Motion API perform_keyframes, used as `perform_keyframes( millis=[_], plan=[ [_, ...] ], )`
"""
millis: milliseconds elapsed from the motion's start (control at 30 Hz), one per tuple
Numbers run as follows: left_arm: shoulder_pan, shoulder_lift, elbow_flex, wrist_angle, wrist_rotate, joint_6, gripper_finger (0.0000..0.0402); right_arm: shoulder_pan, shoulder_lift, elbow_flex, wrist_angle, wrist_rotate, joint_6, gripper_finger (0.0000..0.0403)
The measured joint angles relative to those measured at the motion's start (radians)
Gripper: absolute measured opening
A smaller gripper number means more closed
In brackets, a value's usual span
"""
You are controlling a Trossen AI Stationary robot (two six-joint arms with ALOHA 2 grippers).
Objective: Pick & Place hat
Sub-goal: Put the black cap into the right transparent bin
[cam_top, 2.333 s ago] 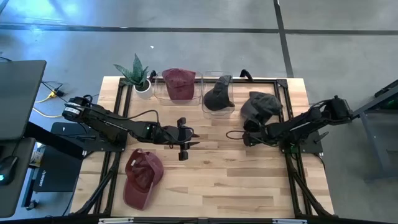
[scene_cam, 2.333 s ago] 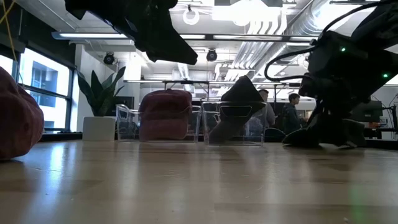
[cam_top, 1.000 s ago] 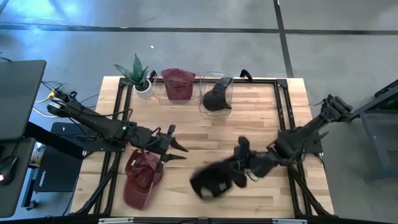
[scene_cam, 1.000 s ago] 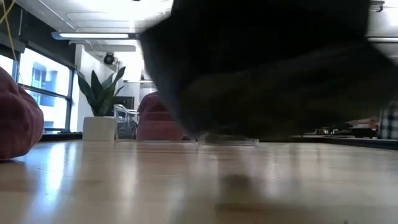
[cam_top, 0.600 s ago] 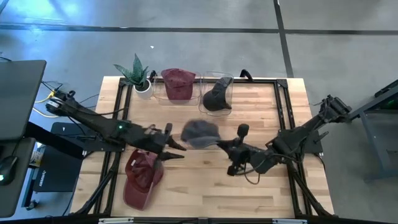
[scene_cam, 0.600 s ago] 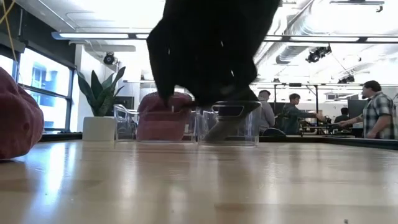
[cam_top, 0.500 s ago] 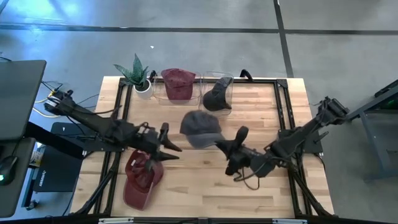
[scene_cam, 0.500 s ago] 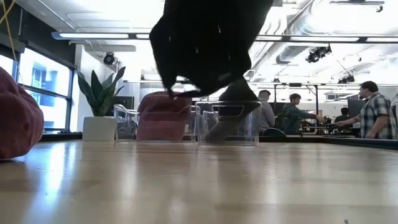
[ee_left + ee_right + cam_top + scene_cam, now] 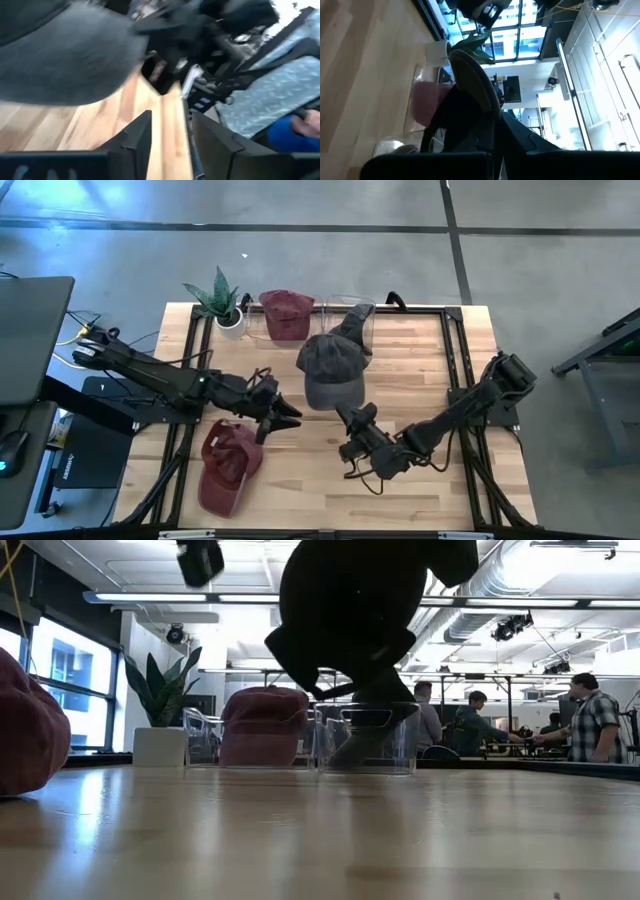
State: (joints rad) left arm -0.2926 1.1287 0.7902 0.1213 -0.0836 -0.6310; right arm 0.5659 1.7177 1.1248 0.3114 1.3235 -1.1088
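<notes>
A grey hat [image 9: 330, 368] hangs over the middle of the table, just in front of the clear bins, with my right gripper [image 9: 347, 416] shut on it from the near side. In the low view the grey hat [image 9: 345, 610] shows dark and clear of the wood. My left gripper [image 9: 281, 412] is open, with nothing between its fingers. It hovers left of the grey hat and above a red cap [image 9: 228, 462] that lies on the table's near left. In the left wrist view the grey hat [image 9: 65, 55] is ahead of the open fingers. My right gripper pinches the grey hat's brim [image 9: 472, 82] between its two fingers, at the brim's front edge. The fingers come about level from the table's near side. The hat is lifted clear of the table, crown up in the high view, beyond the fingers toward the bins.
Two clear bins stand at the back: one [image 9: 287, 315] holds a red hat, the other [image 9: 350, 330] a dark hat. A potted plant [image 9: 220, 302] stands at the back left. Black frame rails [image 9: 455, 370] run along the table's sides. People stand in the room behind.
My right gripper has swung the grey hat from low over the near middle of the table up and toward the far edge. Its wrist rolled as it went. The hat has turned over and now hangs near the bins.
</notes>
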Motion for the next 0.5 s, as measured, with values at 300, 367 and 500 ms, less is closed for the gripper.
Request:
perform_keyframes(
  millis=[300, 367, 500],
  plan=[
    [0.072, 0.126, -0.035, 0.143, 0.132, -0.147, 0.0239, 0.006, -0.007, 0.0, 0.009, 0.002, 0.0, 0.0009],
    [0.07, 0.149, -0.035, 0.187, 0.134, -0.152, 0.0254, 0.006, -0.007, 0.0, 0.008, 0.001, 0.0, 0.0009],
    [0.042, 0.168, -0.054, 0.313, 0.091, -0.152, 0.0267, 0.014, -0.007, 0.0, 0.008, 0.005, 0.005, 0.0007]
  ],
)
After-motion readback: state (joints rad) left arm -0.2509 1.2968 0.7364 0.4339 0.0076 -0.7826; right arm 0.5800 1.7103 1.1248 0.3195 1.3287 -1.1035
